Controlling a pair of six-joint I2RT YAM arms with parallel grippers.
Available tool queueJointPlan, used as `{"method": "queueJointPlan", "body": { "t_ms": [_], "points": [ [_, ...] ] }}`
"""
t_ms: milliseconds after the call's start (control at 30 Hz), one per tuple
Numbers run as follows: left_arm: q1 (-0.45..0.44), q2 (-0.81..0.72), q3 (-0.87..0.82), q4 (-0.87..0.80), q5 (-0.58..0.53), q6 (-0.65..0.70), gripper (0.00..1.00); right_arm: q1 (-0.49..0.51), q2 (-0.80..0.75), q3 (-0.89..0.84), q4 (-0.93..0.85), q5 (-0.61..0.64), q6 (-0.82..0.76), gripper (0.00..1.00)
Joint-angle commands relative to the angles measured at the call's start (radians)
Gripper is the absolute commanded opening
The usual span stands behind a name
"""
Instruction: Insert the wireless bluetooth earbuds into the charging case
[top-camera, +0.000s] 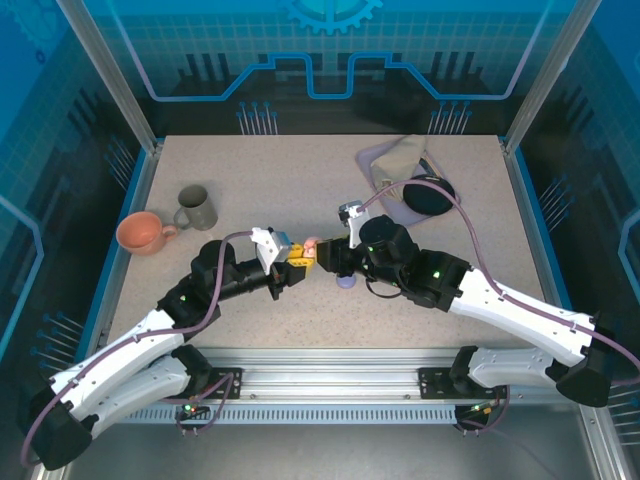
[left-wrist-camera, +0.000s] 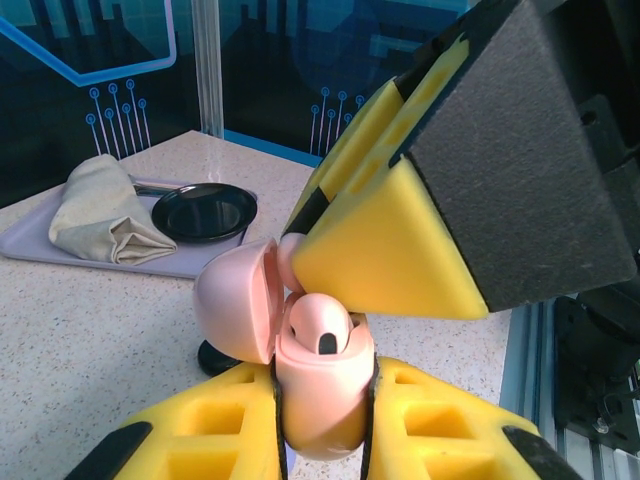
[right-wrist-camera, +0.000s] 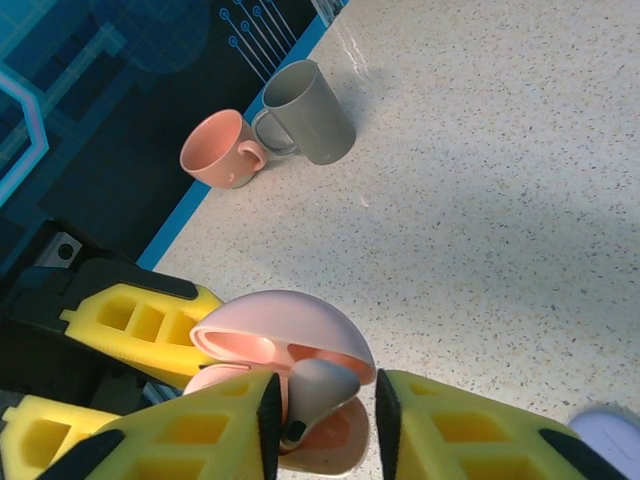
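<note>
Left gripper (top-camera: 297, 262), centre-left of the top view: clamped on the pale pink charging case (left-wrist-camera: 320, 400), lid (left-wrist-camera: 230, 305) hinged open to the left, seated earbud (left-wrist-camera: 322, 328) in one well.

Right gripper (top-camera: 326, 262) meets it from the right, second earbud (right-wrist-camera: 312, 392) between its pads (right-wrist-camera: 450, 430). Pinched or loose: cannot tell.

Second earbud: glossy pale pink, directly over the case, stem downward, dark tip lowest. Right arm is nearer. Judged next: press down along the stem axis.
</note>
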Motion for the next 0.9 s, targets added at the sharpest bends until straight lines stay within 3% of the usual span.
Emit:
{"method": "queueJointPlan", "body": {
  "t_ms": [0, 533, 633, 733, 867],
  "points": [
    [-0.005, -0.010, 0.034, 0.047, 0.016, 0.012, 0.00, 0.002, -0.012, 0.023, -0.027, -0.029, 0.005, 0.37],
    [-0.005, -0.007, 0.023, 0.067, 0.016, 0.001, 0.00, -0.108, -0.134, 0.022, -0.037, -0.165, -0.050, 0.79],
    [-0.005, -0.008, 0.022, 0.077, 0.025, 0.001, 0.00, -0.163, -0.148, 0.028, -0.071, -0.250, -0.107, 0.88],
    [-0.005, -0.008, 0.022, 0.090, 0.042, 0.000, 0.00, -0.226, -0.147, 0.043, -0.111, -0.406, -0.174, 0.89],
    [-0.004, -0.010, 0.021, 0.106, 0.067, 0.001, 0.00, -0.260, -0.152, 0.102, -0.242, -0.450, -0.272, 0.85]
  ]
}}
